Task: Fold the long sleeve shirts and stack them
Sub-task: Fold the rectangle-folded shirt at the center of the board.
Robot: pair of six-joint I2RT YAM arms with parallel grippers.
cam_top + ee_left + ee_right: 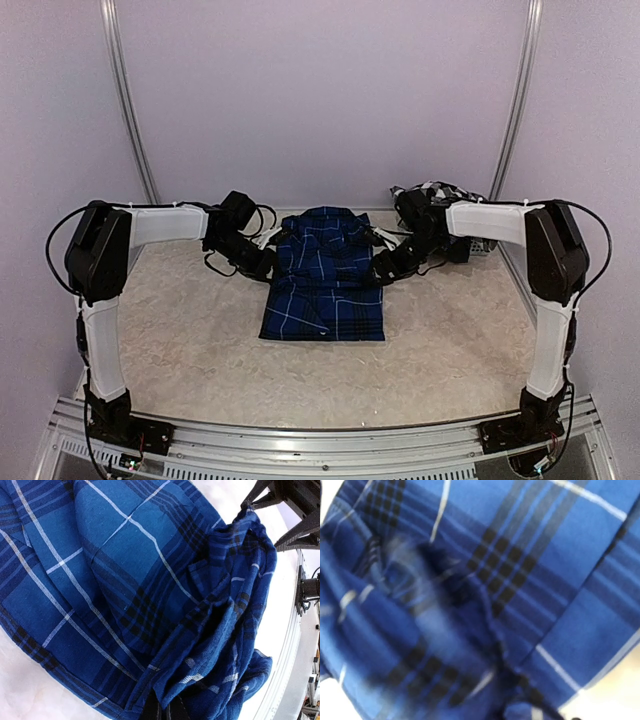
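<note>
The navy blue plaid shirt (325,285) lies in the middle of the table, collar to the back and partly folded. My left gripper (270,266) is at its left edge. In the left wrist view it (163,711) is shut on a bunched fold of the shirt (125,580). My right gripper (381,271) is at the shirt's right edge. In the blurred right wrist view the shirt (530,555) fills the frame and a ridge of cloth runs into the jaws, which are mostly hidden. The black-and-white checked shirt (436,192) lies crumpled at the back right.
A small basket (482,244) shows behind the right arm at the back right, under the checked shirt. Pale walls with metal posts close the back and sides. A metal rail (320,440) runs along the near edge.
</note>
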